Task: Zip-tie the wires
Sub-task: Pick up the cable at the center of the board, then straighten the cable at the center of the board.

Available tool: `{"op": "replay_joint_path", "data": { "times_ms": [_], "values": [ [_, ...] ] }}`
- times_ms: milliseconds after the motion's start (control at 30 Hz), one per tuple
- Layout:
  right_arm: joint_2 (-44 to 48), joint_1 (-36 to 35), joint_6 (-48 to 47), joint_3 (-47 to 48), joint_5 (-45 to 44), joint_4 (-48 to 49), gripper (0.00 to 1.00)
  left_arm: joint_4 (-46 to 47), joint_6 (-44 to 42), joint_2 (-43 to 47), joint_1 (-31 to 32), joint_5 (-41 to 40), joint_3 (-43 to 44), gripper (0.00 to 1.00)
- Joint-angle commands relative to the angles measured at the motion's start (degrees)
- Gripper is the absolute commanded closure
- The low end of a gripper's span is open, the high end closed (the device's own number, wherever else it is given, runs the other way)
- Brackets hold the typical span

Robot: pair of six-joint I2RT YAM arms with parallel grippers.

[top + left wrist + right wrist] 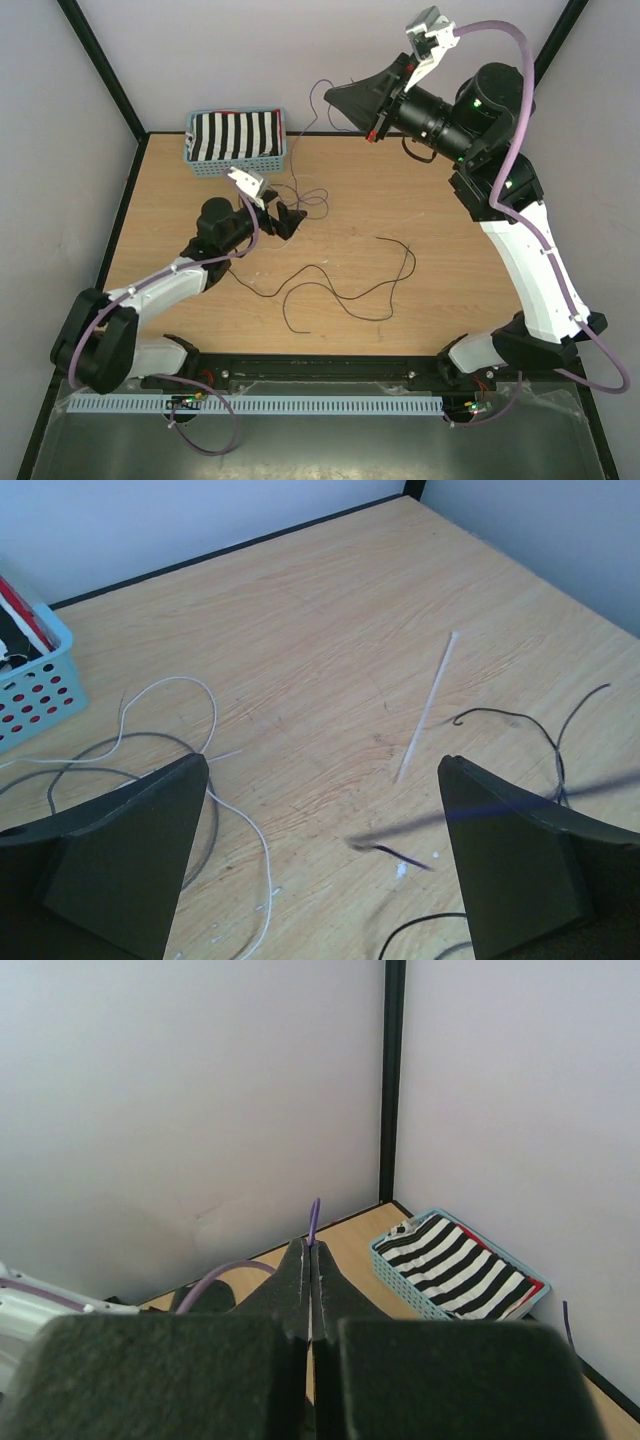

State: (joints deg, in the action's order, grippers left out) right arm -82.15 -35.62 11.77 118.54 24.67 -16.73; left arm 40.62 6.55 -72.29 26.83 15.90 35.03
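Left tool (322,765) jaws apart above wires (214,715) on tabletop (330,600); only its wrist view shows a pale strip (427,705). Right tool (309,1260) closed, raised, facing basket (405,1282).

right hand (310,1252) closed on thin wire (314,1218) | blue basket (397,1272) back left; striped cloth (460,1265) in it

Light even and soft, bright overall; no glare on the surface (450,270), shadows faint. Top view crisp throughout.
Left wrist view: left tool (325,765) fingers (120,860) dark, little detail; one dark wire (400,832) just ahead of the tool smeared by blur.
Right wrist view: right tool (310,1260) pads (180,1380) close, soft, grainy; basket (450,1265) beyond it sharp.
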Motion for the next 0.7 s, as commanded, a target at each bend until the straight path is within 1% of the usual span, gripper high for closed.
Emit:
{"op": "replay_joint_path", "data": {
  "times_ms": [0, 33, 67, 100, 167, 267, 367, 400, 467, 567, 667],
  "values": [
    [3.4, 0.1, 0.5, -0.6, 1.5, 2.1, 1.0, 9.6, -1.5, -3.7, 0.7, -2.0, 1.1, 0.01],
    [3.8, 0.0, 0.6, -0.8, 1.7, 2.2, 1.0, 11.2, -1.3, -4.8, 0.8, -1.5, 1.3, 0.04],
    [4.2, 0.0, 0.7, -1.0, 1.8, 2.3, 1.0, 12.7, -1.1, -5.8, 0.8, -0.5, 1.6, 0.1],
    [4.7, 0.0, 0.8, -1.4, 2.0, 2.6, 1.0, 14.6, -0.7, -6.9, 0.9, 0.9, 2.1, 0.25],
    [5.6, 0.0, 1.1, -2.3, 2.0, 3.1, 1.0, 17.8, 0.4, -9.0, 1.0, 3.8, 3.2, 0.47],
    [7.2, 0.0, 1.2, -4.5, 1.7, 4.0, 1.0, 20.8, 1.2, -11.6, 1.8, 4.8, 4.6, 0.74],
    [8.6, 0.0, 0.1, -6.7, 0.2, 4.2, 1.0, 21.1, 1.1, -12.6, 2.1, 4.5, 5.3, 0.98],
    [9.3, 0.0, -0.4, -7.7, -0.8, 4.2, 1.0, 21.1, 1.0, -12.6, 2.1, 4.2, 5.1, 1.0],
    [10.9, 0.0, -1.4, -10.4, -3.9, 4.2, 1.0, 21.1, 0.8, -12.1, 2.1, 3.2, 4.2, 1.0],
    [14.0, 0.1, -3.3, -15.2, -12.0, 4.1, 1.0, 20.7, 1.5, -10.3, 1.5, 0.8, 1.9, 1.0],
    [17.0, 0.0, -5.3, -20.6, -21.3, 3.3, 1.0, 15.9, 5.5, -7.5, -1.5, 1.0, 0.1, 1.0]
  ]
}}
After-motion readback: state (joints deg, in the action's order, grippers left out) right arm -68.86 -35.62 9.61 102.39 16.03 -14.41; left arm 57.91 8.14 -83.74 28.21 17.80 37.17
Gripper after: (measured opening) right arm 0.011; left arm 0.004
